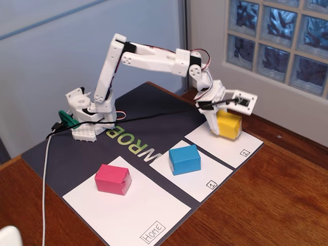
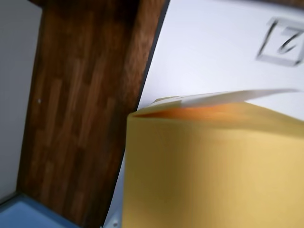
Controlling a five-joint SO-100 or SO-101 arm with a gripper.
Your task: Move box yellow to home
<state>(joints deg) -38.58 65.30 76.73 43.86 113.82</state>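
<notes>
The yellow box is held in my gripper just above the small white sheet marked "2" at the right in the fixed view. My gripper is down over it. One finger lies against the box's left side and the other is hidden behind the box. In the wrist view the yellow box fills the lower right, with the sheet and its "2" label beyond; no finger shows there. The home sheet, labelled "Home" at its corner, lies at the front left.
A pink block sits on the home sheet. A blue block sits on the sheet marked "1". The arm's base and a white cable are at the left. The mat's edge and the wooden table lie to the right.
</notes>
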